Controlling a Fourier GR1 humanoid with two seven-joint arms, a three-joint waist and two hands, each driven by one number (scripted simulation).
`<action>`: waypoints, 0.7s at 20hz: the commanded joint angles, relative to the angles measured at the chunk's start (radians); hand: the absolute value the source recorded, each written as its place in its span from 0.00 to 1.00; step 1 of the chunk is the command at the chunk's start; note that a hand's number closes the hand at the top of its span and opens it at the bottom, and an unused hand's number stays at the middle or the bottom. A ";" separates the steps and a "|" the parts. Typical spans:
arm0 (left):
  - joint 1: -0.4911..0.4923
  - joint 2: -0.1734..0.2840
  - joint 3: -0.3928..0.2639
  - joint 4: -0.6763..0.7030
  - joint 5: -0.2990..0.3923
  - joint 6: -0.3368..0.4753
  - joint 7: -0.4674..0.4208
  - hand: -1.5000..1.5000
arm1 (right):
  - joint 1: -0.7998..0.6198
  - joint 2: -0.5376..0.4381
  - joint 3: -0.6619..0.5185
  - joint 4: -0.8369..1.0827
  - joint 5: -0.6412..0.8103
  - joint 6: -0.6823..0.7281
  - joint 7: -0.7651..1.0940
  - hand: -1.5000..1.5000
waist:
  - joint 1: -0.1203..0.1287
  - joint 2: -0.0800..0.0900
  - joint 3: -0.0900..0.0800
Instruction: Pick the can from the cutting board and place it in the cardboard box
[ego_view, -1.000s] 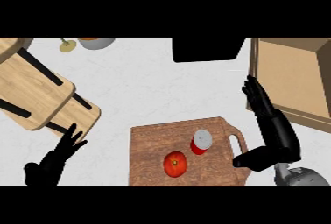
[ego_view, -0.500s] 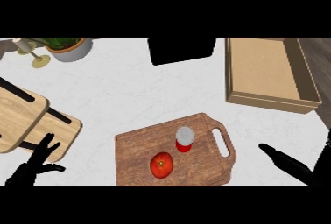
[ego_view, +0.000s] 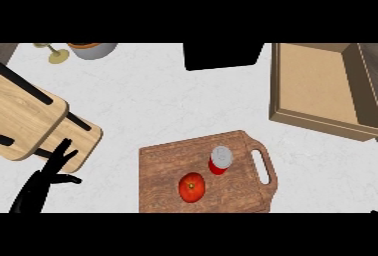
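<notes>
A red can (ego_view: 220, 160) with a silver top stands upright on the wooden cutting board (ego_view: 166, 185), toward its right side near the handle slot. The open cardboard box (ego_view: 318, 87) lies at the upper right of the counter. My left hand (ego_view: 46, 183) rests open at the lower left, fingers up, well left of the board. My right hand does not show in this view.
A red tomato (ego_view: 192, 187) lies on the board just left of and below the can. Light wooden seats (ego_view: 33, 120) stand at the left. A black object (ego_view: 221, 55) sits at the top centre, a potted plant and a candle holder at the top left.
The view has kept shifting. My right hand, beside the board's handle a second ago, then at the lower right, has dropped out of sight. The can has stayed on the board.
</notes>
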 joint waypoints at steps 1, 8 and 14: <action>-0.133 -0.016 0.025 0.015 0.006 -0.026 0.001 0.50 | 0.248 0.071 0.136 -0.085 0.154 -0.103 -0.037 0.00 | 0.027 0.008 -0.005; -0.238 -0.079 -0.024 0.050 -0.066 -0.002 0.045 0.50 | 0.477 0.116 0.318 -0.200 0.449 -0.238 0.174 0.00 | 0.077 0.020 -0.005; -0.255 -0.082 -0.011 0.049 -0.058 -0.029 0.056 0.50 | 0.591 0.117 0.458 -0.203 0.678 -0.376 0.411 0.00 | 0.099 0.020 -0.003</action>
